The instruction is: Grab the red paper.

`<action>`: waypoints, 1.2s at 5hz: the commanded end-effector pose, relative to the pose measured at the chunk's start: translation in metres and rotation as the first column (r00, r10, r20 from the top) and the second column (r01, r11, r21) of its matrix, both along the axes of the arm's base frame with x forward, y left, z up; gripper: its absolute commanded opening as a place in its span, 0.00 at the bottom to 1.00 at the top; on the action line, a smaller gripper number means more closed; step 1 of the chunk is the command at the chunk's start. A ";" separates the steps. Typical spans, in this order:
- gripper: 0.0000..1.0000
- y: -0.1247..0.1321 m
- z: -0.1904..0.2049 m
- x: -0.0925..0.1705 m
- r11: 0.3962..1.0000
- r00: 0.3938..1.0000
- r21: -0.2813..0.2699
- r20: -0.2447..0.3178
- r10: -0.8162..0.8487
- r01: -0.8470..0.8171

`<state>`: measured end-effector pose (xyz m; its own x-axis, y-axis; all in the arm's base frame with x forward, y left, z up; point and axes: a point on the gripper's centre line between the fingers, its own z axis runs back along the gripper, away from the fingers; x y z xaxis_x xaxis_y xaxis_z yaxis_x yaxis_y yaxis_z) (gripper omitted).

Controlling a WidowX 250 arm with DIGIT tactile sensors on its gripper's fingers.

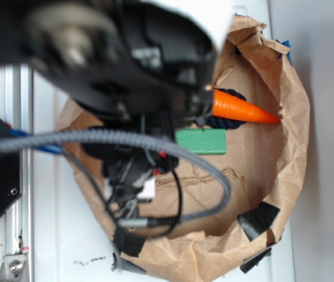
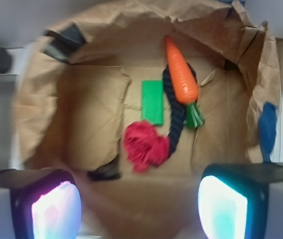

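Spread-open claw (image 2: pixel 139 209) hovers above red paper (image 2: pixel 144 144) and dark rope (image 2: pixel 175 130) beside green block (image 2: pixel 152 102).

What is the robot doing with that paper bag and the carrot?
The robot arm is hanging over a brown paper bag that is rolled open like a bowl. Inside lie a crumpled red paper, a green block, a toy carrot and a dark rope. The gripper is open and above the bag, holding nothing yet. The red paper sits between its fingers in the wrist view, so it looks lined up to grab it.
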<state>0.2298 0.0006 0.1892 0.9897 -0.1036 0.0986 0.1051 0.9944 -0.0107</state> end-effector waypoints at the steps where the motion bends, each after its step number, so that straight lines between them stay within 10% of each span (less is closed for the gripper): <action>1: 1.00 0.003 -0.034 0.011 0.999 0.999 -0.006 0.035 -0.034 0.035; 6: 1.00 -0.011 -0.104 -0.006 0.996 0.996 -0.038 0.038 -0.078 0.080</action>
